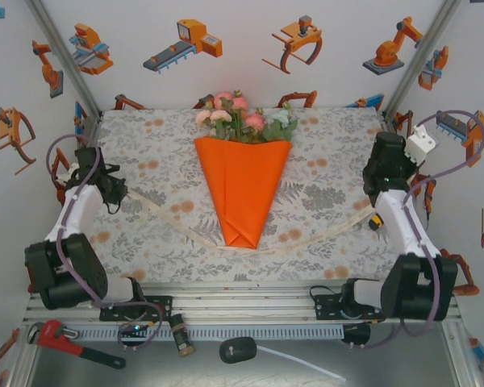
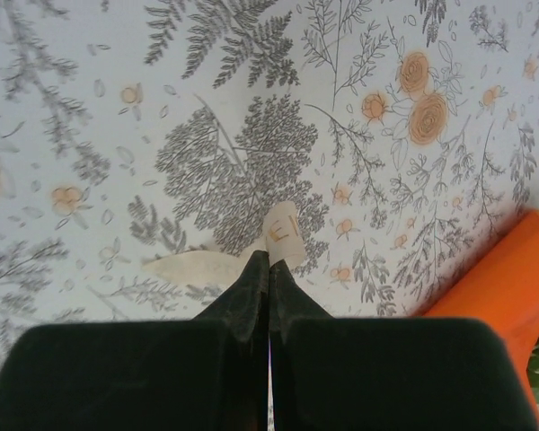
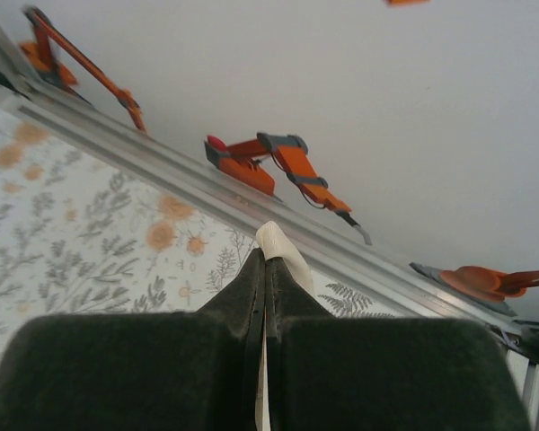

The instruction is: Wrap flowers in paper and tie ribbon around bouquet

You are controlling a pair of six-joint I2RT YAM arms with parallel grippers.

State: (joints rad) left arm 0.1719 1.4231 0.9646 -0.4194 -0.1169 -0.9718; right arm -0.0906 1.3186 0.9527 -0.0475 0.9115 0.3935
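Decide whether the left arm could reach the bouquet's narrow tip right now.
Probably yes: nothing stands between its fingers and the bouquet, just tablecloth, though they are shut on the ribbon, which would trail along.

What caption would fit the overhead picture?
The left gripper and right gripper pinch the ribbon ends; the bouquet lies between them.

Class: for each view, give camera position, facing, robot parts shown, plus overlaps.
Top external: above and behind, looking down at the table; left arm, right arm show.
Left wrist: on the left arm, facing down at the tablecloth; left jaws shut on the ribbon.
Right wrist: on the right arm, facing the table edge and wall; right jaws shut on the ribbon.
Shared: the ribbon throughout.
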